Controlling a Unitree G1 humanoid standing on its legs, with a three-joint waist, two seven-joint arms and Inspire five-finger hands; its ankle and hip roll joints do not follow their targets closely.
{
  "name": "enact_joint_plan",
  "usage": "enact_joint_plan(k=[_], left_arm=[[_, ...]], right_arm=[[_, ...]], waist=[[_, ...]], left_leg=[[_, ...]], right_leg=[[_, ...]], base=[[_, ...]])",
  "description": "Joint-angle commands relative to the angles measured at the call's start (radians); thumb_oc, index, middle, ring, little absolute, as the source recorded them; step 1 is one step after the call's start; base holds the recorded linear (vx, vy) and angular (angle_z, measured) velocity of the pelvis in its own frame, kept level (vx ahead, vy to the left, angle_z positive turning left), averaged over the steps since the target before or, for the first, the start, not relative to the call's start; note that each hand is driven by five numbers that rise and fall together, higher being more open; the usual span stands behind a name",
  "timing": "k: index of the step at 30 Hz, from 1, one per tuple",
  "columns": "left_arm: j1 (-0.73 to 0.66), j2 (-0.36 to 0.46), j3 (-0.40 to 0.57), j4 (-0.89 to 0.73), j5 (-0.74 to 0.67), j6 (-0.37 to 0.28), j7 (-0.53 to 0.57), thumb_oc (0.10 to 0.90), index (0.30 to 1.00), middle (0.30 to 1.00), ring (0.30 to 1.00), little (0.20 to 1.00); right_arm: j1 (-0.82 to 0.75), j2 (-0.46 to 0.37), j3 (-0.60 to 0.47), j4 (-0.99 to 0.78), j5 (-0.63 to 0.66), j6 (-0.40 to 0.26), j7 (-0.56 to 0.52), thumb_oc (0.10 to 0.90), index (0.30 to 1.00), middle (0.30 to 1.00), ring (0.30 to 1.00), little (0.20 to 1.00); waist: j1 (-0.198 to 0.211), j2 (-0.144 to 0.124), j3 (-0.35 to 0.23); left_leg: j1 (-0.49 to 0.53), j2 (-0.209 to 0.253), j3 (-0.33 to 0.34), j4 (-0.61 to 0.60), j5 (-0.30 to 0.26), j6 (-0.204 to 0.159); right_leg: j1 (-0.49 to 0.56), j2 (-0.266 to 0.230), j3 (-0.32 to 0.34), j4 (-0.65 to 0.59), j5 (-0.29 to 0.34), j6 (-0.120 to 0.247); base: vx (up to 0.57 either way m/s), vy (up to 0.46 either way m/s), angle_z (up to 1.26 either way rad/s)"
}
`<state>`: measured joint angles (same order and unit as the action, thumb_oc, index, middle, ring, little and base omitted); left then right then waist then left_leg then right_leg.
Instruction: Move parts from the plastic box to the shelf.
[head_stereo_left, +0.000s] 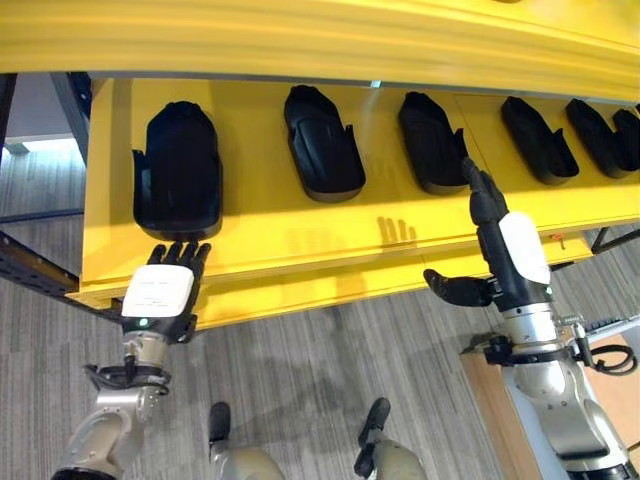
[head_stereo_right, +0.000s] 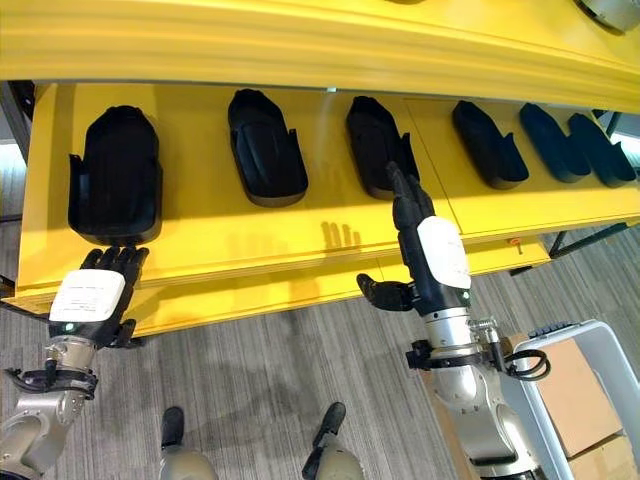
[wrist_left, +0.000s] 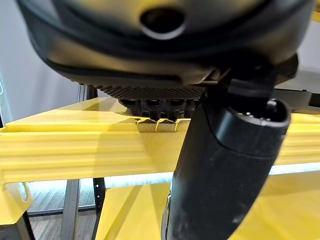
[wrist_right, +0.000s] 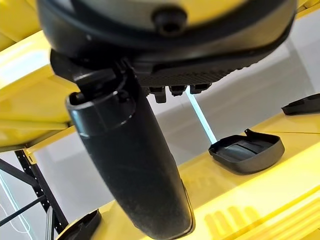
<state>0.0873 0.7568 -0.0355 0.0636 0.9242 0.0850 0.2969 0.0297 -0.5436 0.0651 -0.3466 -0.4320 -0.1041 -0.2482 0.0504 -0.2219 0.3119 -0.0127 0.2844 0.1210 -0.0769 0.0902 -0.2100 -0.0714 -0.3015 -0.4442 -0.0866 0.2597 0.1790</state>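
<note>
Six black moulded parts (head_stereo_left: 322, 145) are laid in a row along the yellow shelf (head_stereo_left: 270, 235), across the upper half of the frame. The left hand (head_stereo_left: 165, 290) is seen at the lower left, fingers straight and flat on the shelf's front edge, just below the leftmost part (head_stereo_left: 180, 170). The right hand (head_stereo_left: 500, 250) is held right of centre, fingers straight, thumb spread, fingertips by the third part (head_stereo_left: 432, 142), nothing gripped.

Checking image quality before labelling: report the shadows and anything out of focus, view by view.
Left eye view: the right hand casts a finger-shaped shadow on the yellow shelf; the black moulded plastic parts stay sharp. Left wrist view: the left hand is close and soft. Right wrist view: thumb blurred, part beyond crisp.
</note>
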Motion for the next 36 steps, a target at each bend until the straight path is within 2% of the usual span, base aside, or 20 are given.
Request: enact_joint_plan(k=[1, 36], left_arm=[[-0.117, 0.046, 0.077, -0.025, -0.016, 0.005, 0.085, 0.900, 1.000, 1.000, 1.000, 1.000], [-0.211, 0.043, 0.025, -0.023, -0.013, 0.013, 0.091, 0.900, 1.000, 1.000, 1.000, 1.000]], right_arm=[[-0.126, -0.014, -0.063, -0.096, -0.001, -0.053, -0.042, 0.900, 1.000, 1.000, 1.000, 1.000], [-0.129, -0.016, -0.054, -0.091, -0.004, -0.046, -0.043, 0.900, 1.000, 1.000, 1.000, 1.000]], waist=[[-0.021, -0.010, 0.000], [-0.037, -0.014, 0.012]], left_leg=[[0.050, -0.087, 0.058, -0.001, -0.076, 0.117], [0.052, -0.088, 0.069, 0.004, -0.079, 0.121]], right_leg=[[0.111, 0.047, -0.043, 0.054, -0.162, 0.003], [0.101, 0.043, -0.027, 0.058, -0.161, 0.001]], base=[[0.00, 0.000, 0.00], [0.00, 0.000, -0.01]])
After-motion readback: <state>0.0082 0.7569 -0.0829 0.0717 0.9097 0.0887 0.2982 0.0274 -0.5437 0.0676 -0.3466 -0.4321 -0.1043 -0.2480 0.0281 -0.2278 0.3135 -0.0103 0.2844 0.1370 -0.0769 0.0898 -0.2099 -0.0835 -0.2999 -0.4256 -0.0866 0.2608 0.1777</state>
